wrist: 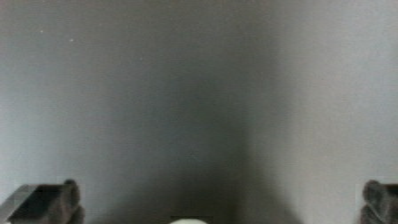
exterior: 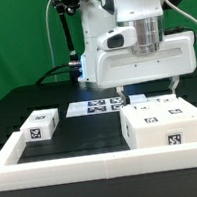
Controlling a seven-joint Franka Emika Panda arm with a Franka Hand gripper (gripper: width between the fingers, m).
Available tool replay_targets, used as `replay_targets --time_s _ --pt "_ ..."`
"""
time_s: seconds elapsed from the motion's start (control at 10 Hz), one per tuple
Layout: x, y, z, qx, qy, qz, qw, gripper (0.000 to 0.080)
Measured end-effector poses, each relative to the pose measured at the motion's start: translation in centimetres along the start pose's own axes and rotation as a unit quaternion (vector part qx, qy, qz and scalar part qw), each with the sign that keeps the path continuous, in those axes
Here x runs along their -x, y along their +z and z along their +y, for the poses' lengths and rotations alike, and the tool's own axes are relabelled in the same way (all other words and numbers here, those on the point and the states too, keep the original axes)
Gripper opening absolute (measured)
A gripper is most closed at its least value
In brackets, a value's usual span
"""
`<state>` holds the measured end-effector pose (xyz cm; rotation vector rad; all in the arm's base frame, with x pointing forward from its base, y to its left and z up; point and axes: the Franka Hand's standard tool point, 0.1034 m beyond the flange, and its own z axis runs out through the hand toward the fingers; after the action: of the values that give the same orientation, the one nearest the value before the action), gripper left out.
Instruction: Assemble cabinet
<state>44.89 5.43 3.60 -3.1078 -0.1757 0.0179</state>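
The cabinet body [exterior: 167,126] is a large white box with marker tags, at the exterior view's right on the black table. My gripper [exterior: 148,86] hangs behind it, over the table, fingers pointing down and spread wide, with the tips hidden by its back edge. A smaller white piece [exterior: 40,125] with a tag lies apart at the exterior view's left. In the wrist view a blurred grey-white surface fills the frame; my two dark fingertips [wrist: 43,203] show at the far edges, wide apart, with a small white object between them at the bottom centre.
A low white border frame [exterior: 106,167] runs along the front and left of the work area. The marker board [exterior: 96,106] lies flat behind the parts. A black stand [exterior: 74,39] with cables rises at the back.
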Motion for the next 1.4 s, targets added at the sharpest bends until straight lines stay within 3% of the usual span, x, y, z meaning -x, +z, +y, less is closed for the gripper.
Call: replay_targets --time_s 0.4,0.9,1.2,1.4 --pt "-1.0 1.7 0.7 0.001 -0.006 0.009 1.000 0.0796" --pt "-1.2 2.0 0.9 0.001 -0.009 0.009 1.000 0.0796" --pt "-1.4 2.9 2.3 0.005 -0.029 0.019 0.999 0.0796" --pt "-3.0 2.6 2.1 0.005 -0.032 0.026 0.999 0.0796"
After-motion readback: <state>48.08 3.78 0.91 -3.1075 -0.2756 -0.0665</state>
